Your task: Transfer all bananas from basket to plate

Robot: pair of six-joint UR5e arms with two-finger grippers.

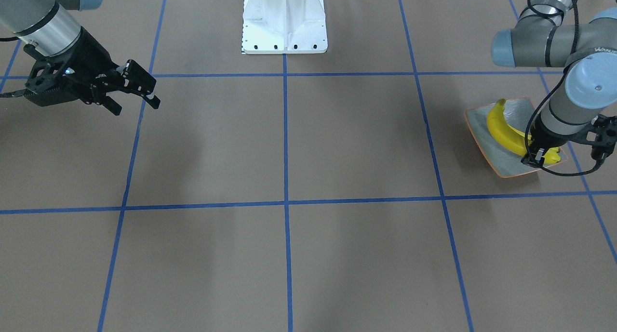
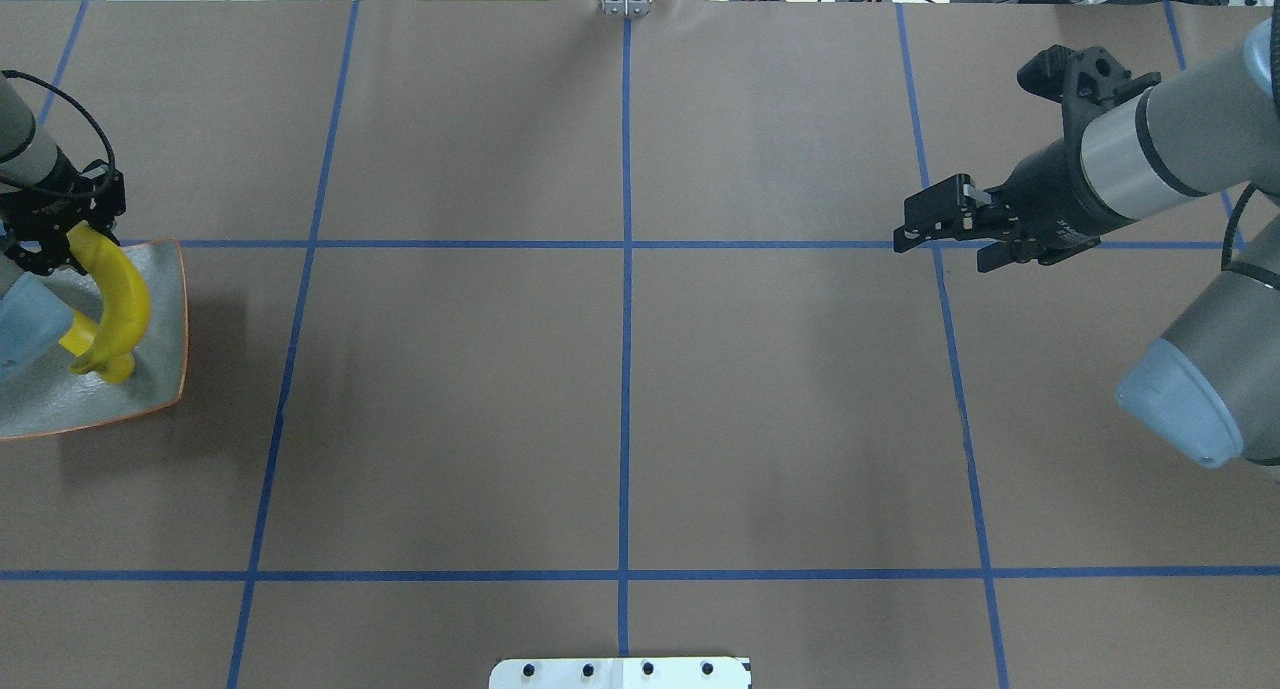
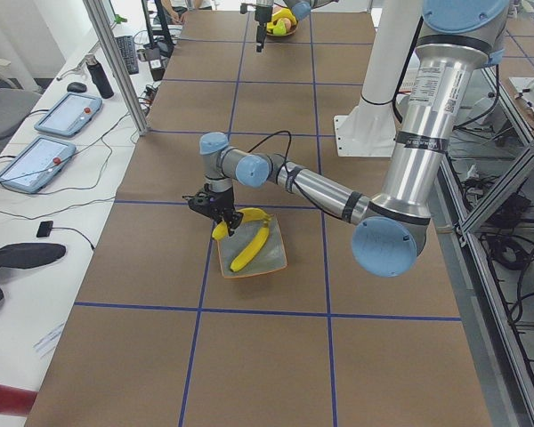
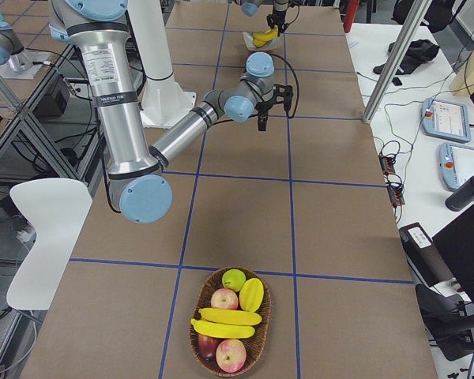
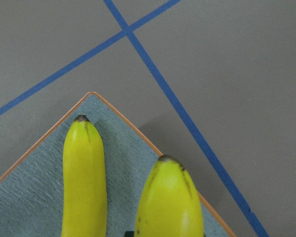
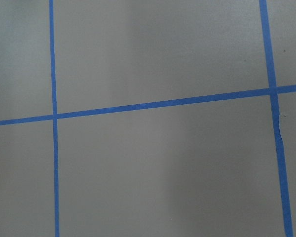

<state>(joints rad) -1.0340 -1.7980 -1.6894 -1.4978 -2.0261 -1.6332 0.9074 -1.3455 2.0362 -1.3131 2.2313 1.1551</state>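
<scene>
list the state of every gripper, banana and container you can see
left gripper: shut on the held banana
held banana: gripped by one end, low over the plate
second banana: lying on the plate
plate: flat on the table
right gripper: open, empty, off the table
basket: upright, fruit inside
basket bananas: two, not yet moved

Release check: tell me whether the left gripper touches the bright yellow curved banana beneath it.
Touching. The front-facing view shows the left gripper clamped on one end of the bright yellow curved banana, no gap.
</scene>
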